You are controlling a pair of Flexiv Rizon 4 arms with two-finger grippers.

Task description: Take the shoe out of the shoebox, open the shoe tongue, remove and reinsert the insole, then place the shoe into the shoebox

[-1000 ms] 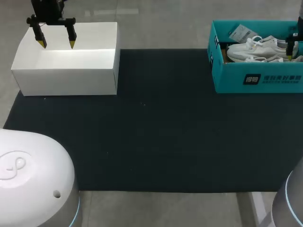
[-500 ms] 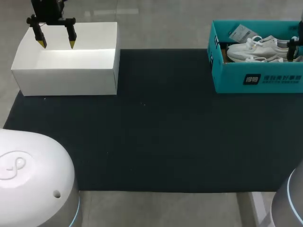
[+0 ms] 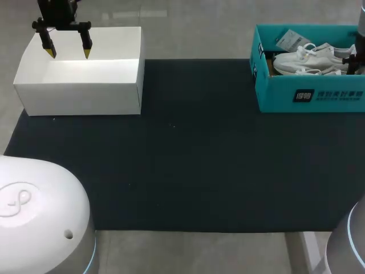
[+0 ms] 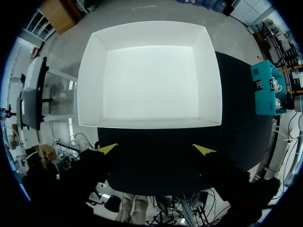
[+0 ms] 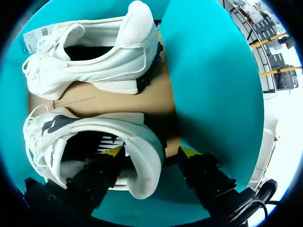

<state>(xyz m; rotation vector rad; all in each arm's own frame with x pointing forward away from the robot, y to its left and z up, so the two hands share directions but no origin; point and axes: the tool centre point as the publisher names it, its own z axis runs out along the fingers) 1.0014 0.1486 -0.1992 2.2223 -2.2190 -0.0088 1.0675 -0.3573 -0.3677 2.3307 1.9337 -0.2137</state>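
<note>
While in shoebox [image 3: 308, 96], shoe [image 3: 301, 71] toe-left, heel-right.

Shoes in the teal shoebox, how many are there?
2. One shoe has its heel between the right gripper's jaws; the other shoe lies ahead of it, both inside the shoebox. None seems hidden.

2 shoes [image 3: 311, 55] in shoebox [image 3: 308, 96] far right, box [image 3: 80, 94] far left, mat [image 3: 188, 154] between

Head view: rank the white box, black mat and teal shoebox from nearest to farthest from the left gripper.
1. White box, directly under the left gripper, far left.
2. Black mat, beside the box, spanning the middle.
3. Teal shoebox, at the far right.
</note>
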